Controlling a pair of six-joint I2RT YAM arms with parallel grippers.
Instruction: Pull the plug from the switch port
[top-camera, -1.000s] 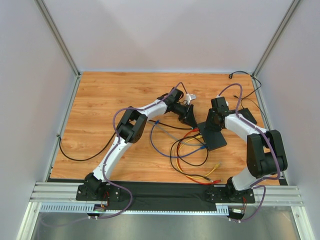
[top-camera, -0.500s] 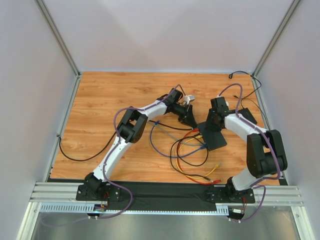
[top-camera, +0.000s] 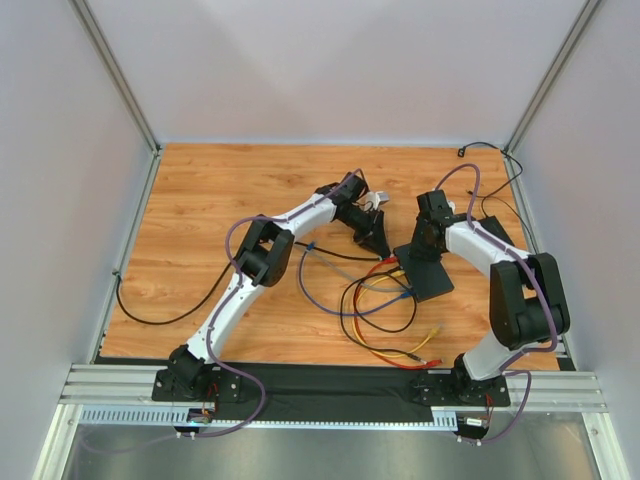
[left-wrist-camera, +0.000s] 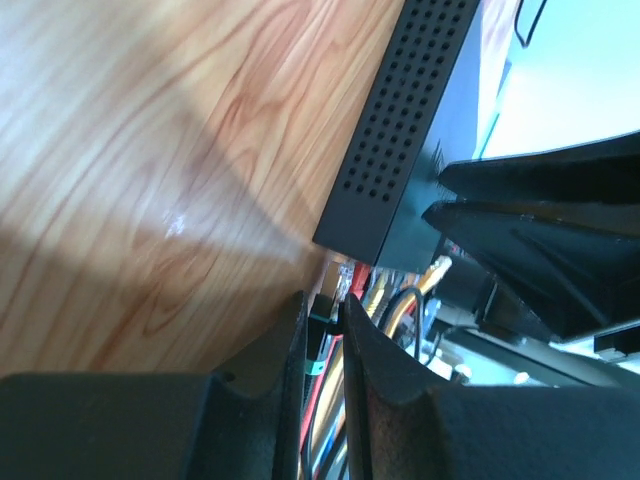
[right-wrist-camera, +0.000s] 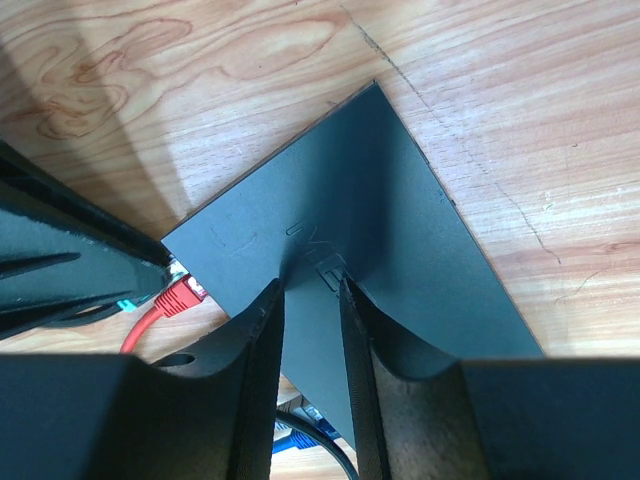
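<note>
left gripper (left-wrist-camera: 322, 298) pinching plug (left-wrist-camera: 321, 312), switch (left-wrist-camera: 400, 130) (black) alongside

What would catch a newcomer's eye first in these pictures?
The left pincer and the right pincer meet at the flat black box on the right half of the table, with a tangle of red, yellow, blue and black cables beside it. Close up, the left one nips a plug at the box's corner, and the right one presses on its top.

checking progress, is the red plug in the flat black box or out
In: red plastic plug seated in the edge of the flat black rectangular box
</note>
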